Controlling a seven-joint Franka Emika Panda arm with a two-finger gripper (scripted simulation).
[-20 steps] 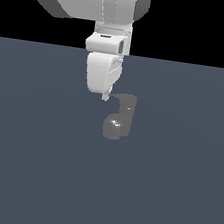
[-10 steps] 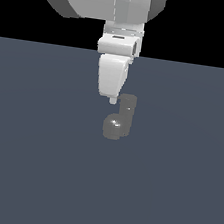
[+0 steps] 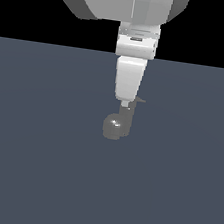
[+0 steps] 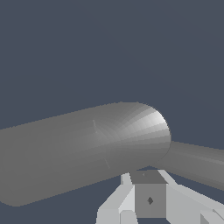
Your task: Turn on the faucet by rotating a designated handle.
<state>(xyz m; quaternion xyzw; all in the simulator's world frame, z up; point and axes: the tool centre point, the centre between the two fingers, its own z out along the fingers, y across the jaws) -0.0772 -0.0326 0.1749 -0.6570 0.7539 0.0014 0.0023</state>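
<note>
1. The white arm (image 3: 134, 6) comes down from above, and the end effector (image 3: 126, 103) hangs straight over the faucet (image 3: 117, 125), tip pointing down.
2. The faucet sits directly beneath the end effector on the flat grey desk (image 3: 34, 174): a glossy rounded base with a bright highlight, and a short column rising from it to meet the tip.
3. The handle (image 3: 140, 101) pokes out sideways from the column top, just beside the end effector's tip on the exterior view's right. It is a thin sliver, and only its end shows past the white body.
4. Whether the tip touches the handle or the column top cannot be told; in the exterior view they overlap.
5. In the wrist view the faucet's grey cylindrical body (image 4: 87, 148) crosses the left and middle of the lower half, very close to the camera, with a rounded bright end and a thinner grey bar running off from it.
6. The pale end effector parts (image 4: 148, 199) sit right against that grey body in the wrist view.
7. Finger spread: I cannot tell. The exterior view shows the fingers edge-on as one narrow block, and the wrist view cuts them off, so wide or narrow stays unknown.
</note>
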